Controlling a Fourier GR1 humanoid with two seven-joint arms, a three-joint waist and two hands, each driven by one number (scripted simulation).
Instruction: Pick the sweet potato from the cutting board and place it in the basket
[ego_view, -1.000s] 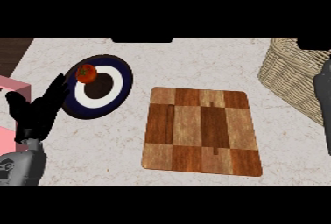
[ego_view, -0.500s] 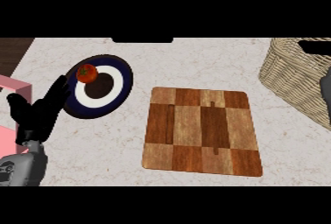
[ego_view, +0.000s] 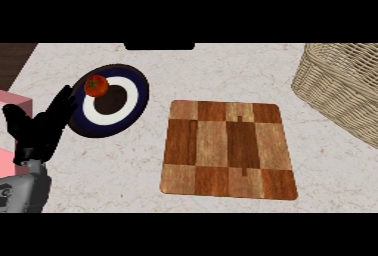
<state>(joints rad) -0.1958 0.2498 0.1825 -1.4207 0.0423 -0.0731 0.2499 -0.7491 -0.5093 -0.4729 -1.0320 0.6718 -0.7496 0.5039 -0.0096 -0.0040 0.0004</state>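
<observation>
Nearest the view's lower edge, at 8 o'clock, the left hand (ego_view: 40, 130) rests open with its fingers straight and pointing up, holding nothing and just overlapping the plate's near rim. The right hand shows nowhere in the view, so its state cannot be told. Slightly toward 5 o'clock of centre, the cutting board (ego_view: 227, 149) lies flat on the counter (ego_view: 111, 175) with its long side running near to far. Its checkered top carries no sweet potato. The sweet potato is not visible anywhere, so its position, its long axis and the way it points cannot be determined. It may be with the unseen right hand or inside the basket, but neither can be confirmed. Judged from the bare board, the step in hand is probably the carry or the release. To do it well, bring the sweet potato over the basket's open top, clear of the woven rim, lower it inside, and only then open the hand. Align its long axis with the opening's wider span. Farther off, at 10 o'clock, a dark plate (ego_view: 136, 87) holds a red tomato (ego_view: 96, 85), which should be left untouched. A pink object (ego_view: 11, 112) sits at 9 o'clock. The wicker basket (ego_view: 339, 85) stands at 2 o'clock, well apart from the left hand, with its interior cut off by the view's edge.
</observation>
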